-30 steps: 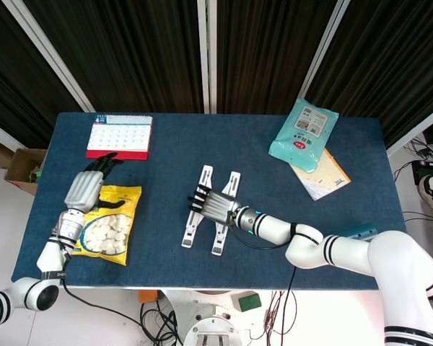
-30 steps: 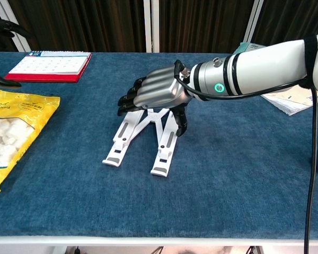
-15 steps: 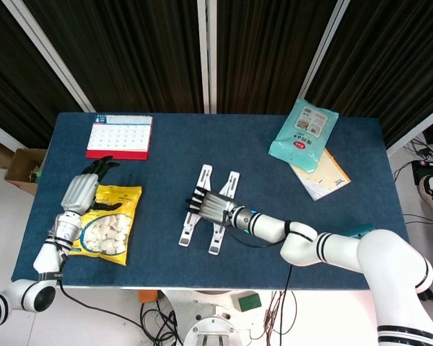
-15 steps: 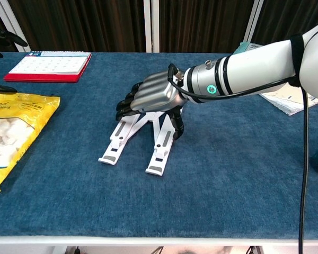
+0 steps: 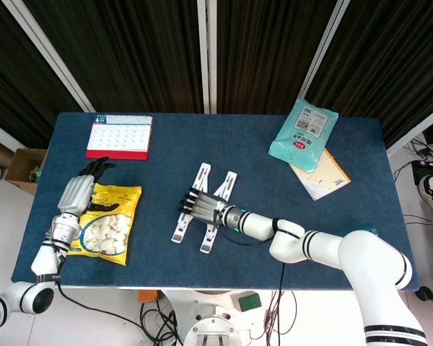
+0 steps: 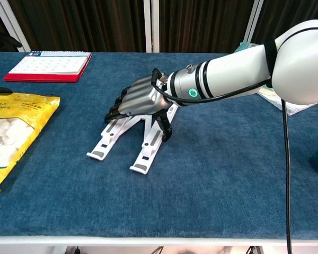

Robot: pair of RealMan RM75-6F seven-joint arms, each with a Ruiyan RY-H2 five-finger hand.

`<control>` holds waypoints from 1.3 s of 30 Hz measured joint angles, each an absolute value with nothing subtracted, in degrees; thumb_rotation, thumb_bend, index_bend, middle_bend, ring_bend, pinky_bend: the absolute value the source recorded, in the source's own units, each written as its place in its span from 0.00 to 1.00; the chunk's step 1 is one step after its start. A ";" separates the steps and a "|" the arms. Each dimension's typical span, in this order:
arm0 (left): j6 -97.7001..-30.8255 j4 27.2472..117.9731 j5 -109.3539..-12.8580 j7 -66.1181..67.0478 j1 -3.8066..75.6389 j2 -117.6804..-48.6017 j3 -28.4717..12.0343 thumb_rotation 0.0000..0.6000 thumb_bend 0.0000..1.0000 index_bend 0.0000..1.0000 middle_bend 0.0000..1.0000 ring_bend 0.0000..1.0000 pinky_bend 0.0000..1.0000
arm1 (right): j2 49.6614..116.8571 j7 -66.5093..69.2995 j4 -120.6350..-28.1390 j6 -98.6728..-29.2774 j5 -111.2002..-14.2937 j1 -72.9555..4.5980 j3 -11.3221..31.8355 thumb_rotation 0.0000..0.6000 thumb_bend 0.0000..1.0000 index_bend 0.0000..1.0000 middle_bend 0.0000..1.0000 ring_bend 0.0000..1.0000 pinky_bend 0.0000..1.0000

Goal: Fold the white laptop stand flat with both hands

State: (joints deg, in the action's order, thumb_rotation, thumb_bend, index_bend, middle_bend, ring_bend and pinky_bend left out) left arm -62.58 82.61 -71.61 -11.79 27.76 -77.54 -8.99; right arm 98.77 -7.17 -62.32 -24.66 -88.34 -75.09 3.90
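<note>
Chest view, right hand (image 6: 140, 100) pressing on white laptop stand (image 6: 128, 142), fingers extended flat.

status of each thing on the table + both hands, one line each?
white laptop stand: two legs spread, low on the table, under the right hand
right hand: pressing on the stand
left hand: over the snack bag, holding nothing
snack bag: lying flat
calendar: lying flat
wipes pack: overlapping a booklet

the right hand (image 5: 204, 205) (image 6: 139, 98), lying on the white laptop stand (image 5: 200, 212) (image 6: 128, 137), has slid it toward the left of the frame. the left hand (image 5: 79, 189) drew back slightly to the left.
</note>
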 measured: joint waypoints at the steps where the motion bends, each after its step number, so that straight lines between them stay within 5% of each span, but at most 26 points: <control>1: -62.71 82.48 -71.81 -11.97 27.64 -77.60 -8.96 1.00 0.00 0.17 0.05 0.07 0.16 | 98.82 -6.08 -62.11 -25.70 -89.18 -75.05 3.60 1.00 0.12 0.20 0.33 0.16 0.04; 6: -62.82 82.14 -72.51 -12.40 27.43 -77.79 -8.82 1.00 0.00 0.17 0.05 0.07 0.16 | 98.75 -0.93 -60.96 -30.95 -92.95 -74.68 1.92 1.00 0.35 0.42 0.47 0.30 0.17; 11: -62.97 82.17 -73.25 -12.15 27.25 -77.93 -8.50 1.00 0.00 0.17 0.05 0.07 0.16 | 98.67 4.17 -58.95 -36.72 -96.29 -73.97 0.04 1.00 0.39 0.49 0.51 0.34 0.22; 14: -62.93 82.29 -73.27 -11.45 27.22 -77.84 -8.44 1.00 0.00 0.17 0.05 0.06 0.16 | 98.50 5.46 -58.26 -37.40 -96.99 -73.76 -0.93 1.00 0.29 0.36 0.41 0.25 0.15; 16: -63.06 82.33 -73.24 -10.50 27.19 -77.67 -8.44 1.00 0.00 0.17 0.04 0.06 0.16 | 98.01 5.13 -59.08 -36.26 -96.44 -73.64 -1.05 1.00 0.11 0.10 0.19 0.07 0.03; 18: -63.37 82.26 -73.17 -9.11 27.13 -77.49 -8.43 1.00 0.00 0.17 0.05 0.06 0.16 | 97.30 4.20 -60.63 -35.44 -95.39 -73.23 -0.87 1.00 0.02 0.00 0.04 0.00 0.00; 24: -66.10 82.82 -72.23 0.34 26.18 -75.77 -8.32 1.00 0.00 0.17 0.05 0.07 0.16 | 92.43 -1.78 -70.09 -40.27 -89.24 -67.00 0.85 1.00 0.00 0.00 0.00 0.00 0.00; 39: -81.25 92.50 -74.81 7.98 14.85 -63.59 -4.69 1.00 0.00 0.18 0.06 0.07 0.16 | 68.16 -10.00 -96.59 -79.97 -76.54 -30.45 -1.60 1.00 0.08 0.00 0.03 0.00 0.00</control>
State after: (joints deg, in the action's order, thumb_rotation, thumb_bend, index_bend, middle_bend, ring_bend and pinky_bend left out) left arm -81.25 92.50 -74.81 7.98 14.85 -63.59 -4.69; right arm 68.16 -10.00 -96.59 -79.97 -76.54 -30.45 -1.60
